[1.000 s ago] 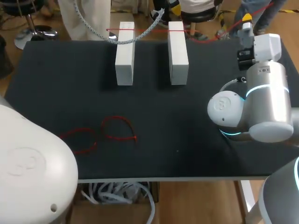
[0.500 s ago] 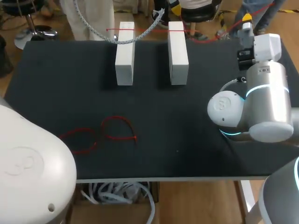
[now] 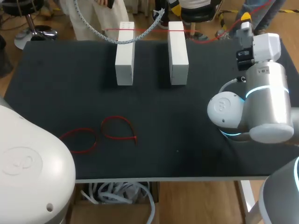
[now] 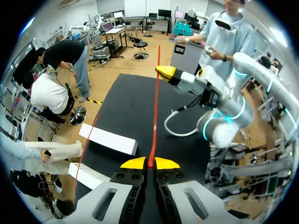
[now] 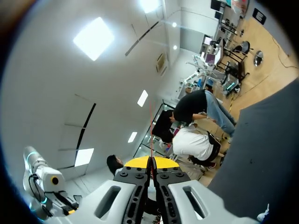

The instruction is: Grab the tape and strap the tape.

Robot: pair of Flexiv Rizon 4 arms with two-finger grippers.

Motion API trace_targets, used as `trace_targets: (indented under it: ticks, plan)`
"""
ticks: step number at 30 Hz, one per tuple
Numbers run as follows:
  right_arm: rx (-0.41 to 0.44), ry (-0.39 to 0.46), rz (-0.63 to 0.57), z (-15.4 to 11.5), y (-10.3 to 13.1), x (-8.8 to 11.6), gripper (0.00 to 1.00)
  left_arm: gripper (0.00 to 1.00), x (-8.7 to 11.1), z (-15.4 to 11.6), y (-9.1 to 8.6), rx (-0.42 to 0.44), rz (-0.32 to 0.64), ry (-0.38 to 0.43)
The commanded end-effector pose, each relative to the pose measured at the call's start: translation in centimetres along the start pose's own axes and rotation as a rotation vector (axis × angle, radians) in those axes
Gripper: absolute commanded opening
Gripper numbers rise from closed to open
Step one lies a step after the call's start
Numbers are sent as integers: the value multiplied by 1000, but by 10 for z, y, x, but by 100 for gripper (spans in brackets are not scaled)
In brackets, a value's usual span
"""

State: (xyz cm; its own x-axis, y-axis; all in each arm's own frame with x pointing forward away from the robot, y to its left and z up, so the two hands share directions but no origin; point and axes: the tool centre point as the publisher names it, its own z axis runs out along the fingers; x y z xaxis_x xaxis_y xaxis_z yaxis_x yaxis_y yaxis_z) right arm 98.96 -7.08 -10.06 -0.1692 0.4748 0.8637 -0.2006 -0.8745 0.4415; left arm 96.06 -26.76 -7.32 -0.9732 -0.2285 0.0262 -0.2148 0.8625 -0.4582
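Matt bench, glossy arm.
The bench (image 3: 56,84) looks like matt dark cloth; the white block (image 3: 124,53) at 11 o'clock and its twin (image 3: 178,46) at 12 are smooth, dull; red tape (image 4: 156,93) thin, slick; right arm (image 3: 266,102) glossy white plastic.

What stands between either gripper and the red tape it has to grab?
Nothing visible. The left gripper is already shut on the red tape, and the right gripper too; it leads straight out from between each pair of fingers.
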Motion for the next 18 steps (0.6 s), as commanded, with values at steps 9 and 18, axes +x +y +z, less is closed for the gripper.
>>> trace_targets:
  ticks: [9, 18]
  plan:
    - [-4, 186, -307, -16, -1, 19, 0, 0, 0, 0, -1, -5, -1, -1]
    - [-35, 185, -543, -21, -3, 23, 0, 0, 0, 0, -1, -5, -1, -1]
